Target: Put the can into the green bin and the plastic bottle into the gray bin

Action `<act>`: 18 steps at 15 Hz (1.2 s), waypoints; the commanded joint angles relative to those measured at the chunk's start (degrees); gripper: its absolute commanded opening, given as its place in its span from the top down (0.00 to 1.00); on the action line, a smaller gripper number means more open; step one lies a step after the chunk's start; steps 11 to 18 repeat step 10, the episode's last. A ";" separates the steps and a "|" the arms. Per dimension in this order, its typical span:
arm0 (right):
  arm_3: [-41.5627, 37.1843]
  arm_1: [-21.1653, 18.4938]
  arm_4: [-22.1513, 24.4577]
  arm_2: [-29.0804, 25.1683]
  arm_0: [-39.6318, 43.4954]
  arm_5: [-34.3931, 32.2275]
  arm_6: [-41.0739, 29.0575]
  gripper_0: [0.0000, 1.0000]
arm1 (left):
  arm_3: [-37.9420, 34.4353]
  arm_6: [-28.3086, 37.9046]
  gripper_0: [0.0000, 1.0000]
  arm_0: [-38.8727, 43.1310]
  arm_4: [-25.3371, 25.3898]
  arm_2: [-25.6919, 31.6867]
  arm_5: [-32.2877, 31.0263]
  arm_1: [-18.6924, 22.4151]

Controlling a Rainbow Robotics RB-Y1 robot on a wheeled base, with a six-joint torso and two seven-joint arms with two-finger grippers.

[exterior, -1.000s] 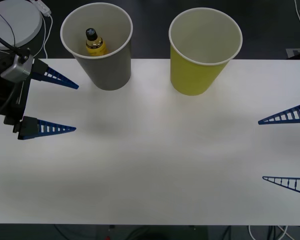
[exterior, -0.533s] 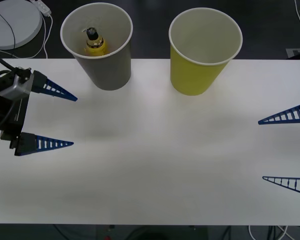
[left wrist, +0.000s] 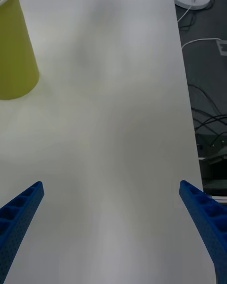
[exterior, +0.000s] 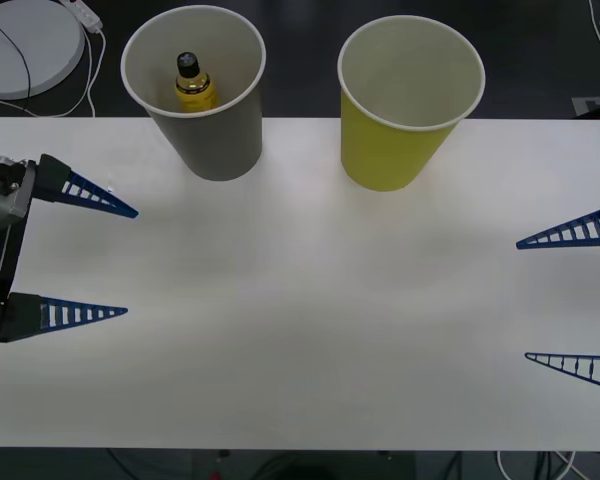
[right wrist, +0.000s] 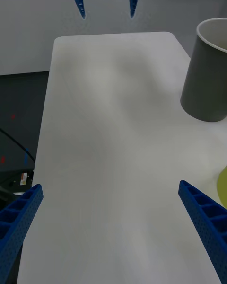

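Yellow plastic, black-capped and gold-banded, the small plastic bottle [exterior: 192, 85] stands upright inside the tall gray paper cup that serves as the gray bin [exterior: 202, 120] at the far left of the white desk [exterior: 310, 300]. To its right stands the yellow-green paper cup, the green bin [exterior: 400, 110]; its pale inside looks empty as far as can be seen, and no can lies on the desk. The left gripper [exterior: 100, 262] hangs at the desk's left edge, jaws spread wide and holding nothing, nearer the gray bin. The right gripper [exterior: 570, 300] sits at the right edge, jaws equally wide and empty, and is the arm closer to the green bin, which lies far and left of it.
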 commanded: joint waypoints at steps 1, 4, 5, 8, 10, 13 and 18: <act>0.00 0.00 0.00 0.00 0.00 0.00 0.00 0.00 | -0.84 -0.19 0.00 1.72 0.70 2.28 -1.39 0.00; 0.00 0.00 0.00 0.00 0.00 0.00 0.00 0.00 | -1.10 -0.45 0.00 2.59 0.70 2.89 -1.39 0.00; 0.00 0.00 0.00 0.00 0.00 0.00 0.00 0.00 | -1.10 -0.54 0.00 2.68 0.70 2.89 -1.39 0.00; 0.00 0.00 0.00 0.00 0.00 0.00 0.00 0.00 | -1.10 -0.71 0.00 2.59 0.70 2.98 -1.39 0.00; 0.00 0.00 0.00 0.00 0.00 0.00 0.00 0.00 | -1.01 -0.98 0.00 2.68 0.70 2.89 -1.39 0.00; 0.00 0.00 0.00 0.00 0.00 0.00 0.00 0.00 | -1.01 -0.98 0.00 2.68 0.70 2.89 -1.39 0.00; 0.00 0.00 0.00 0.00 0.00 0.00 0.00 0.00 | -1.01 -0.98 0.00 2.68 0.70 2.89 -1.39 0.00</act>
